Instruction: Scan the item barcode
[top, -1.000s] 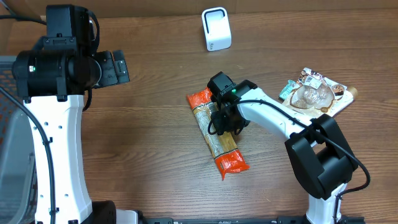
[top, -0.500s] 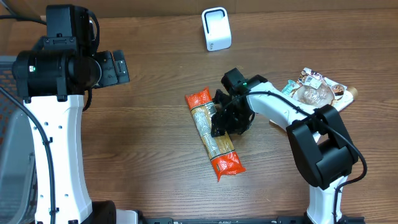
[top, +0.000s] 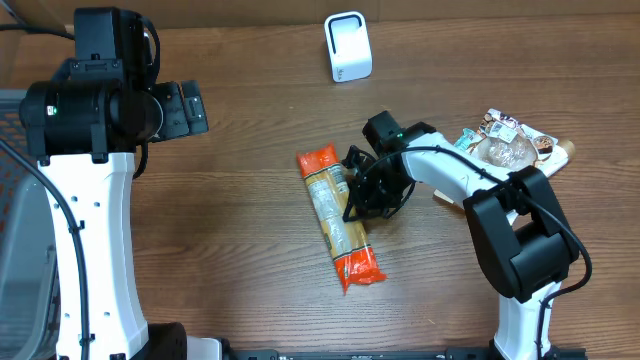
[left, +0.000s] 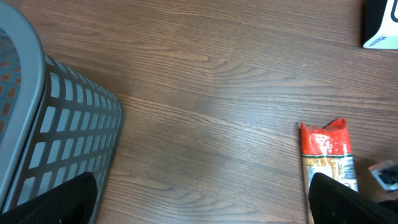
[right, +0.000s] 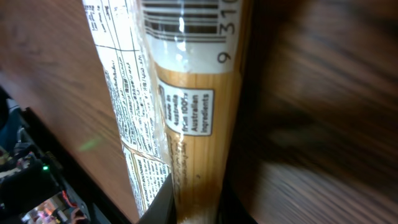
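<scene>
The long orange packet (top: 338, 215) lies mid-desk (top: 240, 250), running from 11 to 5 o'clock, with the white scanner (top: 348, 46) at its 12 o'clock. The right pincer (top: 353, 205) pinches its 3 o'clock edge, barcode (right: 186, 15) showing. The left pincer (left: 202, 208) hangs spread wide near the grey basket (left: 50, 124).

Mock shop checkout, white barcode scanner (top: 348, 46), grey basket (left: 37, 137), packaged snacks (top: 505, 150), wooden table (top: 240, 230)

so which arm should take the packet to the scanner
Right. The right gripper is closed on the pasta packet, and its wrist view shows the barcode. The left gripper hangs open, far from the packet.
</scene>
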